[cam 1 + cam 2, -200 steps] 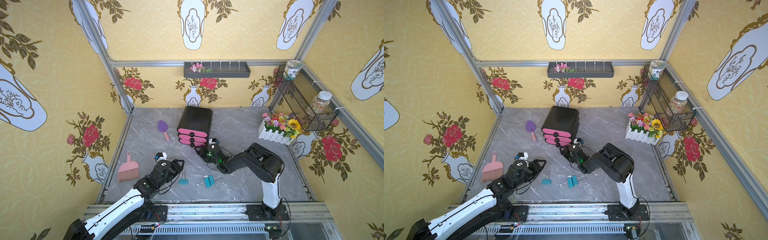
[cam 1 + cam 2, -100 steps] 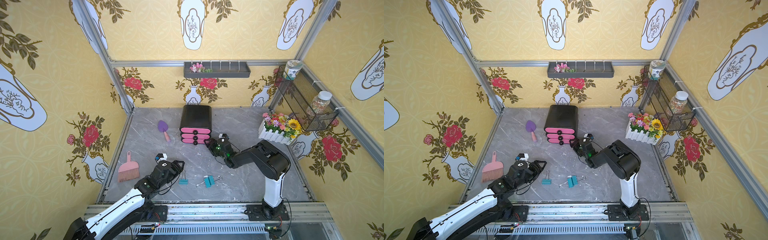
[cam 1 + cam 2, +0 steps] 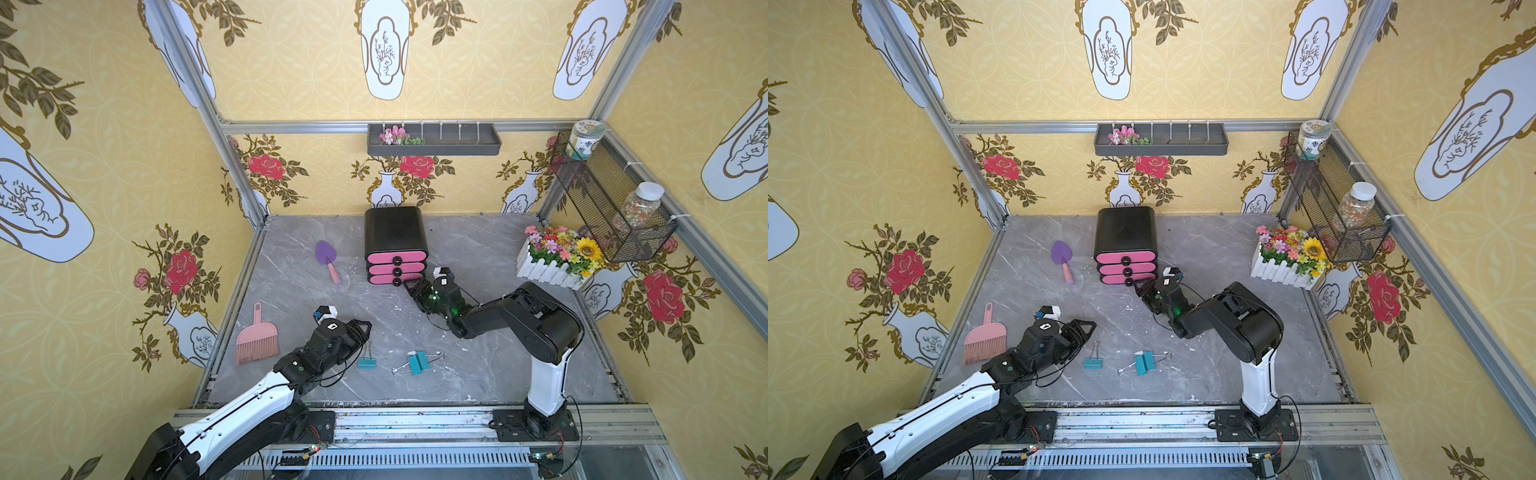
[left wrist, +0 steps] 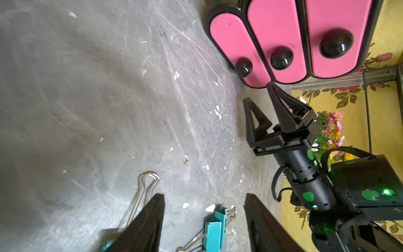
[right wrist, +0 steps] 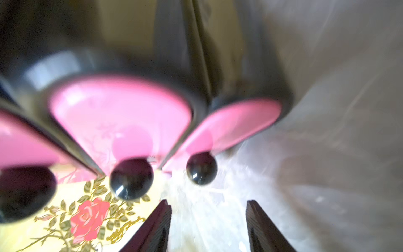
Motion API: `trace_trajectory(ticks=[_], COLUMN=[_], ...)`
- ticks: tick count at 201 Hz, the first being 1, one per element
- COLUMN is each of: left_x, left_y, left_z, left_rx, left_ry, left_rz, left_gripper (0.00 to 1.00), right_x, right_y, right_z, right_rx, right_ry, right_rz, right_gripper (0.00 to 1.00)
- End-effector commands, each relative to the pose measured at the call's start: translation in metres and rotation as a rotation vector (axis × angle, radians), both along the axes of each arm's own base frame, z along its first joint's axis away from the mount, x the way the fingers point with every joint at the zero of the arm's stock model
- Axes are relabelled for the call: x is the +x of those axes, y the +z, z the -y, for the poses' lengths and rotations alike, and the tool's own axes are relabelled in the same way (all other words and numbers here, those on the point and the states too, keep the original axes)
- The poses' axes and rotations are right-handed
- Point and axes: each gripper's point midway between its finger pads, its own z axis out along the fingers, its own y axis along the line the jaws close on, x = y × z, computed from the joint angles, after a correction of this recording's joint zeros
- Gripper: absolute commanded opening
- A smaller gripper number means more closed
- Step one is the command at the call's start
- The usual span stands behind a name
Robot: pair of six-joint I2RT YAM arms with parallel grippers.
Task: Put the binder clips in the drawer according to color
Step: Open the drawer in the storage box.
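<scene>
Right arm: the white lower link stands nearly upright from its base on the front rail. The black elbow is folded and the forearm reaches low over the grey table (image 3: 498, 257) toward the drawer (image 3: 395, 232) (image 3: 1125, 232). The right gripper (image 3: 409, 286) (image 3: 1144, 291) sits at the foot of the cabinet, on the right of the lowest pink front. Its jaws are spread and nothing is between them. In the left wrist view one fingertip (image 4: 270, 86) lies against the edge of the pink fronts; contact cannot be confirmed. The right wrist view is blurred and shows the lowest knob (image 5: 201, 168) just ahead of the jaw gap.

Left arm: folded back, its elbow out past the front rail at the lower left, with the forearm angled toward the table centre. The left gripper (image 3: 361, 328) (image 3: 1086, 328) hovers just beside one teal clip (image 3: 367, 363) (image 3: 1092, 363). Its fingers are apart and hold nothing.

Binder clips: three teal ones are visible, all on the table near the front. The single clip has its wire handle pointing toward the cabinet. Two more clips (image 3: 417, 362) (image 3: 1145, 363) touch each other a little to its right. All three pink drawers sit flush and closed.
</scene>
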Motion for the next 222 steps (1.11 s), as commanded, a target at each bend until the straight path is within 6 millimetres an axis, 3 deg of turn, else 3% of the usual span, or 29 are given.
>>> trace_trajectory(ticks=[1, 129, 222], left_x=[0.003, -0.001, -0.003], left_y=[0.005, 0.001, 0.001], left_z=[0.003, -0.002, -0.003], left_rx=[-0.013, -0.006, 0.0], left_ry=[-0.005, -0.002, -0.008], left_rz=[0.02, 0.017, 0.014], left_gripper=[0.64, 0.65, 0.65], right_x=[0.007, 0.028, 0.041], right_y=[0.007, -0.007, -0.013], right_z=[-0.009, -0.02, -0.024], right_rx=[0.077, 0.107, 0.163], right_ry=[-0.038, -0.08, -0.137], right_rz=[0.028, 0.014, 0.038], right_gripper=[0.59, 0.57, 0.45])
